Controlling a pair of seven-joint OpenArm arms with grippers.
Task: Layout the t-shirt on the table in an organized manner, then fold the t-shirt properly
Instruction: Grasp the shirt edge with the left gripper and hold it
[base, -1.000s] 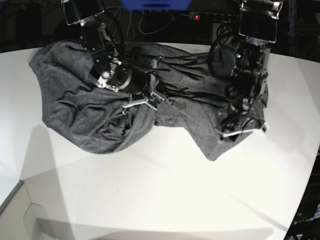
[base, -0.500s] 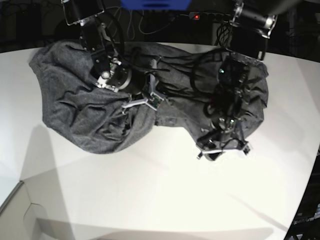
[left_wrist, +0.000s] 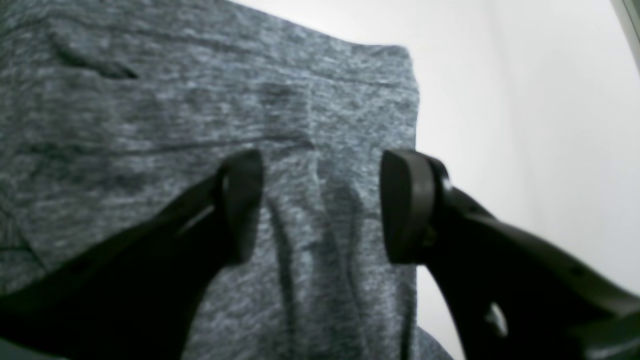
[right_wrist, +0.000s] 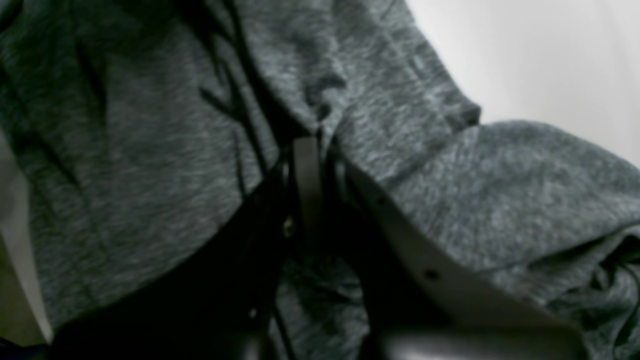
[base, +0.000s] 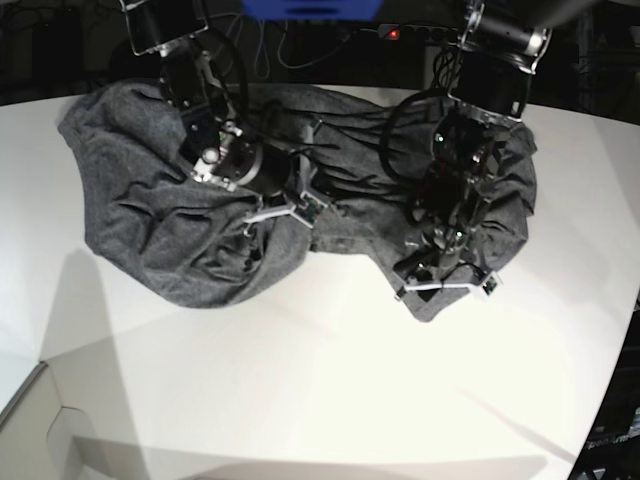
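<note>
Left tool (base: 447, 287) has swung down to the t-shirt's (base: 150, 210) lower corner, spread, w/ nothing held. Right tool (base: 283, 207) pinches mid-shirt; shirt's crumpled on worktop (base: 330, 400). Risk: grabbing both layers, bunching.

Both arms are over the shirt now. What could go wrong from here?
1. The right gripper is shut on a bunched fold of the t-shirt; pulling may drag the whole heap instead of spreading it.
2. The left gripper is open over a wrinkled corner near the hem; closing here may pinch several layers.
3. That corner lies beside bare table, so the fingers could strike it.
</note>
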